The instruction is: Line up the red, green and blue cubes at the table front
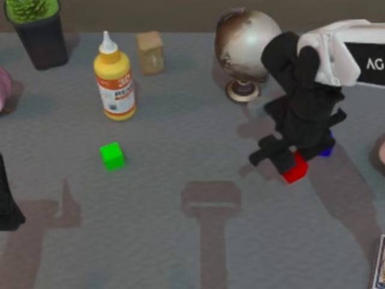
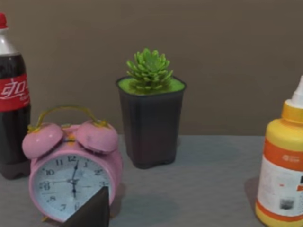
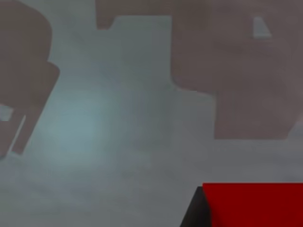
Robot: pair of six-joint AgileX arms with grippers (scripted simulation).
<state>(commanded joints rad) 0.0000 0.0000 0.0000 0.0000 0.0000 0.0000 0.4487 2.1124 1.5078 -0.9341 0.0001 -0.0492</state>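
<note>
Red cube (image 3: 253, 204) seen at right gripper (image 1: 287, 161), grip state untellable; three cubes counted: green cube (image 1: 112, 156) left of it, blue cube (image 1: 326, 149) behind.

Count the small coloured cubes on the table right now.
3. The green cube sits alone, left of centre. The red cube is at the right gripper. The blue cube peeks out just behind it, mostly hidden by the arm.
</note>
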